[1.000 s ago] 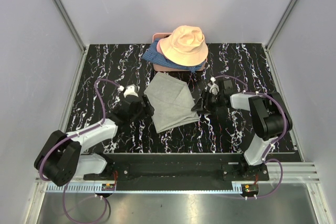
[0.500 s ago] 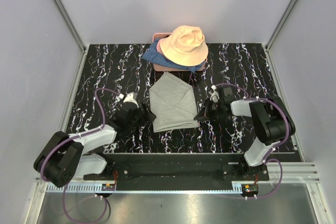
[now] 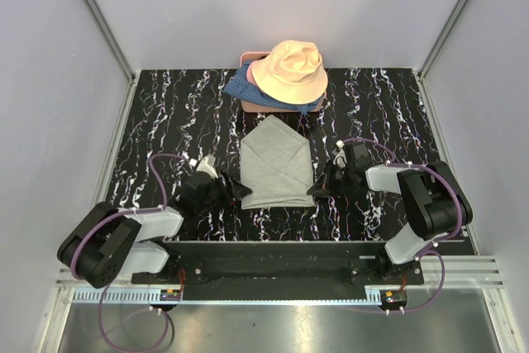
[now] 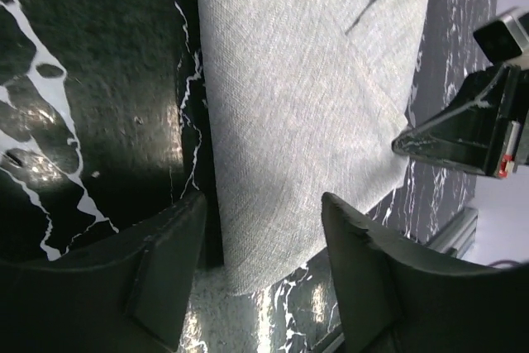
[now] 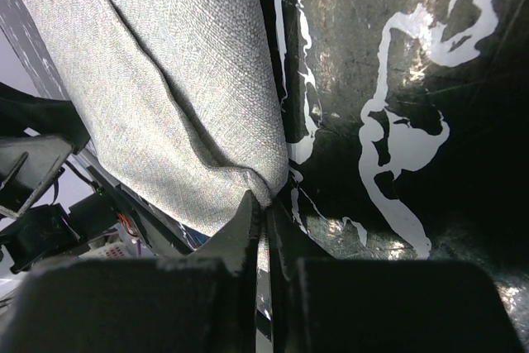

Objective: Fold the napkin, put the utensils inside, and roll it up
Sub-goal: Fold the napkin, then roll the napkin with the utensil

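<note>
Both arms drawn back toward near edge vs 1 s ago. R tool (image 3: pixel 317 188) was parted then, now pinched together. Plain light-grey cloth napkin (image 3: pixel 277 164) now narrower and squarer to the arms; it lay skewed before, w/ a wide flap to the R.

Table (image 3: pixel 157 113): black marble-look top, white veining, pale walls on 3 sides.

Napkin: folded, flat at table centre, btwn the two tools. Pointed end toward far side, straight edge nearest the arm bases. Diagonal fold lines across top layer. Far tip close to the hat pile; contact unclear.

Peach bucket hat (image 3: pixel 289 70): far edge, crown up, sitting on blue patterned fabric (image 3: pixel 238 86).

L tool (image 3: pixel 234 191): at napkin's near-L corner. Fingers (image 4: pixel 169 274) stand apart; in wrist view cloth edge lies flat btwn them, not squeezed.

R tool: at near-R corner, low to table. Wrist view shows it clamped on the cloth corner, which bunches into the closed tips; rest of napkin runs away to the L of that view.
</note>
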You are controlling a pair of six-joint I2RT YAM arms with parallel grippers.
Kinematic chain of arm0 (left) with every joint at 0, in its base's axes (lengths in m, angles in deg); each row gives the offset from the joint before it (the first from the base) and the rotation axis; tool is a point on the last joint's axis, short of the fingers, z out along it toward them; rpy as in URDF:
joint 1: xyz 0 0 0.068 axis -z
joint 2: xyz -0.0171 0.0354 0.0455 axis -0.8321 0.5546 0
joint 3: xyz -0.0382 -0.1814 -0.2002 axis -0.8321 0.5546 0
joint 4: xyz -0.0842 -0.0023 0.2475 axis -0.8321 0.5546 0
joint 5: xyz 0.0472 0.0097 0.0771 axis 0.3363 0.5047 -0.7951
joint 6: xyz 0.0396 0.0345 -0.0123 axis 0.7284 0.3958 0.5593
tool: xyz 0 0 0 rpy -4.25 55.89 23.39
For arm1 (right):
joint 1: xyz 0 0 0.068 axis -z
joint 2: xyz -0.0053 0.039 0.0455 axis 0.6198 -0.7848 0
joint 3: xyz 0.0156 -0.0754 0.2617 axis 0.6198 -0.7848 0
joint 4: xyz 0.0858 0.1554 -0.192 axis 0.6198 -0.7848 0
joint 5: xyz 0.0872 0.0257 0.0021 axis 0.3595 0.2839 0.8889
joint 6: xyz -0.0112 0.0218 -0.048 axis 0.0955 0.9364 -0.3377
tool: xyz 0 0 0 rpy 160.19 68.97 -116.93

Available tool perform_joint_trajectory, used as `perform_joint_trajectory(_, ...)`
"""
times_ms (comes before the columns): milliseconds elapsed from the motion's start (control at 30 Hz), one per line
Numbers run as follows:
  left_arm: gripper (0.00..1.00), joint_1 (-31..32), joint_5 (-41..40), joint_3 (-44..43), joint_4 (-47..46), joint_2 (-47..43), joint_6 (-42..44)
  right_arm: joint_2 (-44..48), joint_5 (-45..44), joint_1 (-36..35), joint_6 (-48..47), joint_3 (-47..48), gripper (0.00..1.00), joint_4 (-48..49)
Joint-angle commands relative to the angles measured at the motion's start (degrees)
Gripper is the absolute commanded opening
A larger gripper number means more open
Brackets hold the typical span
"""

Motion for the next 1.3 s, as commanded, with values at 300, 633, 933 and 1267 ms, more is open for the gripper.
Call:
perform_joint_trajectory(300,0.52,1.7,-0.7,5.7,6.8,-2.7,-5.2,1.2,-3.4,-0.5,0.1,-0.1,0.04,-1.7)
perform_joint_trajectory(633,0.38,2.5,0.8,5.8,1.3,2.5,-5.9,2.1,-3.5,-0.6,0.0,-0.1,0.05,-1.7)
perform_joint_trajectory(933,0.0,2.4,0.8,2.4,4.7,1.0,-3.5,5.7,-4.9,-0.6,-2.0,0.7,0.32,-4.1)
perform_joint_trajectory(1267,0.0,-1.1,5.8,-5.6,20.9,-3.9,3.9,23.2,-24.4,-18.0,-17.1,6.4,0.65,-6.4)
